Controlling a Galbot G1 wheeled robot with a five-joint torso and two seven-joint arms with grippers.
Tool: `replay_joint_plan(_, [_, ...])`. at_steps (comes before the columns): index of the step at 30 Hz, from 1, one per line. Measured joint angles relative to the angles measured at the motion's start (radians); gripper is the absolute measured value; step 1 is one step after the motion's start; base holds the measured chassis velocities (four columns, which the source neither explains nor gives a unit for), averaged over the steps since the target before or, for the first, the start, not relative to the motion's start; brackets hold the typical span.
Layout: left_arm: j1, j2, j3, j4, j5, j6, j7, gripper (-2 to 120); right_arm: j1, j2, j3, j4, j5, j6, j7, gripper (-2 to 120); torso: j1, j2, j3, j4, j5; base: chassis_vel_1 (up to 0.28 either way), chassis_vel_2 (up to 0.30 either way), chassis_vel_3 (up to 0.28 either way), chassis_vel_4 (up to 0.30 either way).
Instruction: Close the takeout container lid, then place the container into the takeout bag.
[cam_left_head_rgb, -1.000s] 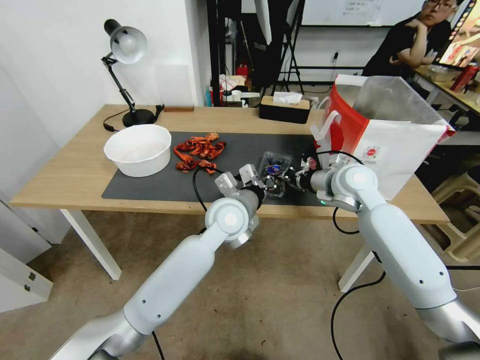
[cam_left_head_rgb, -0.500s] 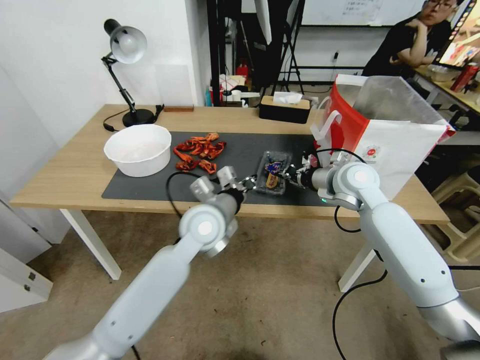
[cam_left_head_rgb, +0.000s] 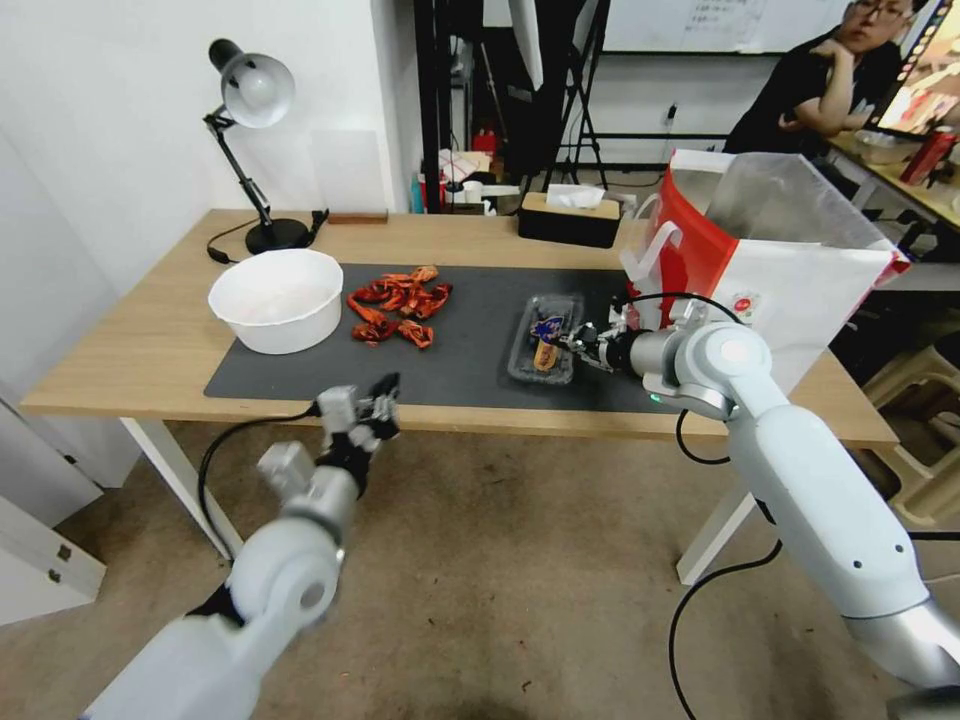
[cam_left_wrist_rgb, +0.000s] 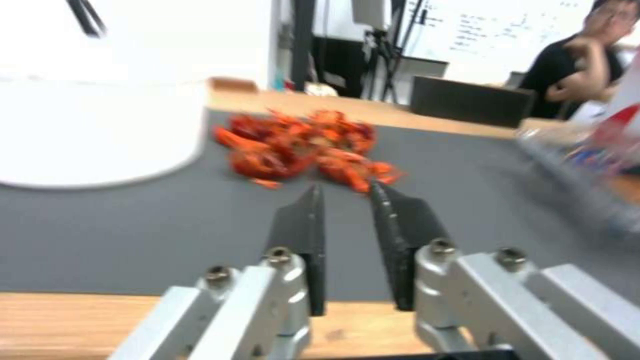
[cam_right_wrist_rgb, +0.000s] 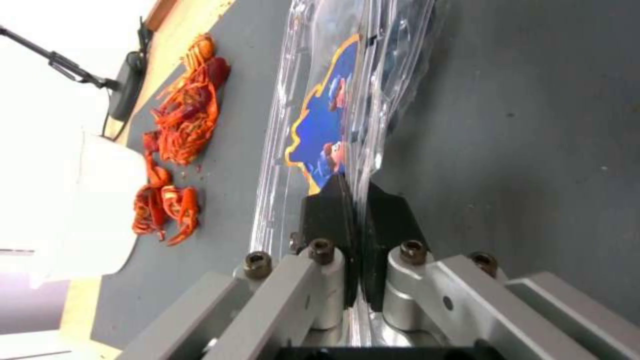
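The right end effector (cam_left_head_rgb: 583, 341) pinches the takeout container's (cam_left_head_rgb: 545, 339) thin rim on the desk mat beside the takeout bag (cam_left_head_rgb: 790, 265), so flexing plastic could slip free; the left end effector (cam_left_head_rgb: 372, 412) hangs slightly parted, empty.

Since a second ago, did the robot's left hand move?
Yes. The left gripper was beside the takeout container on the dark mat; now it has pulled back toward the robot, off the table's front edge, fingers slightly apart.
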Motion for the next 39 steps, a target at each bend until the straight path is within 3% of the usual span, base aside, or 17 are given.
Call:
replay_joint_plan(5, [0.058,-0.003,-0.025,0.01,0.072,-0.031,-0.009,33,0.001,0.001,0.003,0.006,0.003,0.002,-0.009,0,0.0,0.0,0.0,-0.0003,0.0002,0.0,0.0,0.0,0.0])
replay_joint_plan(8, [0.1,-0.025,-0.039,0.035,0.149,-0.072,-0.01,49,0.002,0.002,0.011,0.014,0.003,0.017,-0.037,0,0.0,0.0,0.0,-0.0001,0.0001,0.0,0.0,0.0,0.0])
replay_joint_plan(13, [0.128,-0.045,-0.046,0.052,0.164,-0.086,-0.011,62,0.002,-0.004,0.014,0.036,-0.029,0.047,-0.108,0,0.0,0.0,0.0,-0.0001,0.0001,0.0,0.0,0.0,0.0])
replay_joint_plan(15, [0.142,-0.052,-0.052,0.061,0.165,-0.091,-0.011,71,0.003,-0.015,0.01,0.054,-0.094,0.067,-0.176,0,0.0,0.0,0.0,-0.0002,0.0001,0.0,0.0,0.0,0.0])
replay_joint_plan(16, [0.153,-0.057,-0.059,0.07,0.165,-0.097,-0.009,78,0.003,-0.03,0.0,0.073,-0.193,0.088,-0.259,0,0.0,0.0,0.0,-0.0001,0.0001,0.0,0.0,0.0,0.0])
replay_joint_plan(17, [0.153,-0.057,-0.059,0.07,0.165,-0.097,-0.009,78,0.003,-0.03,0.0,0.073,-0.193,0.088,-0.259,0,0.0,0.0,0.0,-0.0001,0.0001,0.0,0.0,0.0,0.0])
replay_joint_plan(21, [0.176,-0.075,-0.068,0.093,0.176,-0.117,-0.001,96,0.014,-0.071,-0.03,0.132,-0.429,0.194,-0.474,0,0.0,0.0,0.0,0.0,0.0002,0.0,0.0,0.0,0.0])
replay_joint_plan(23, [0.18,-0.078,-0.069,0.096,0.179,-0.121,0.0,98,0.017,-0.076,-0.032,0.141,-0.461,0.215,-0.493,0,0.0,0.0,0.0,-0.0001,0.0001,0.0,0.0,0.0,0.0])
replay_joint_plan(24, [0.184,-0.084,-0.07,0.101,0.187,-0.129,0.002,99,0.025,-0.085,-0.036,0.158,-0.522,0.272,-0.519,0,0.0,0.0,0.0,-0.0001,0.0001,0.0,0.0,0.0,0.0])
replay_joint_plan(30, [0.195,-0.09,-0.078,0.11,0.193,-0.141,0.009,100,0.06,-0.112,-0.025,0.194,-0.649,0.38,-0.49,0,0.0,0.0,0.0,0.0,0.0003,0.0,0.0,0.0,0.0])
replay_joint_plan(34, [0.204,-0.092,-0.082,0.114,0.193,-0.151,0.016,100,0.083,-0.148,0.009,0.197,-0.756,0.426,-0.386,0,0.0,0.0,0.0,-0.0002,0.0004,0.0,0.0,0.0,0.0])
replay_joint_plan(36, [0.207,-0.095,-0.082,0.116,0.193,-0.155,0.02,100,0.094,-0.174,0.042,0.193,-0.823,0.432,-0.282,0,0.0,0.0,0.0,-0.0002,0.0003,0.0,0.0,0.0,0.0])
replay_joint_plan(39, [0.206,-0.097,-0.08,0.119,0.192,-0.157,0.022,100,0.102,-0.199,0.066,0.192,-0.843,0.426,-0.203,0,0.0,0.0,0.0,-0.0003,0.0003,0.0,0.0,0.0,0.0])
